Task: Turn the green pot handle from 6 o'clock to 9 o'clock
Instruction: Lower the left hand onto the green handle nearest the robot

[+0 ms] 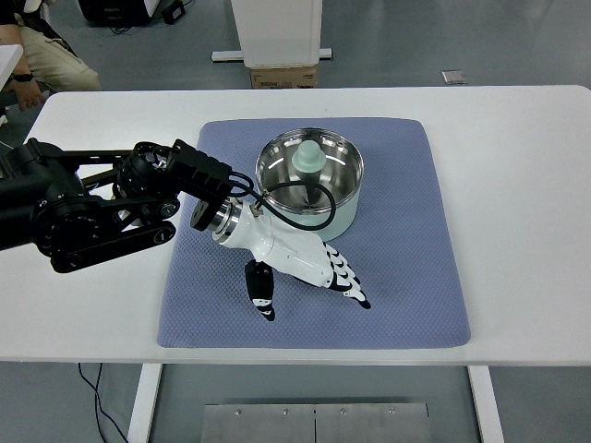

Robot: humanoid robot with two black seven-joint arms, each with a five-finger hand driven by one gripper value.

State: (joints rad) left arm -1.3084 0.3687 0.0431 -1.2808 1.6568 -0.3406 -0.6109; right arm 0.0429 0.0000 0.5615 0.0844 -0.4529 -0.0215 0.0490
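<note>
The green pot (310, 182) sat upright at the back of the blue mat (406, 277), its handle not visible. The left hand (309, 263) lay just in front of it, fingers (351, 281) extended and loosely spread, gripping nothing.

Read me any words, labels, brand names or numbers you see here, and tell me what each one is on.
None can be read.
Brown cardboard box behind the white table: a printed label, too small and blurred to read.
Green metal pot, blue mat and left robot hand: no visible text.
</note>
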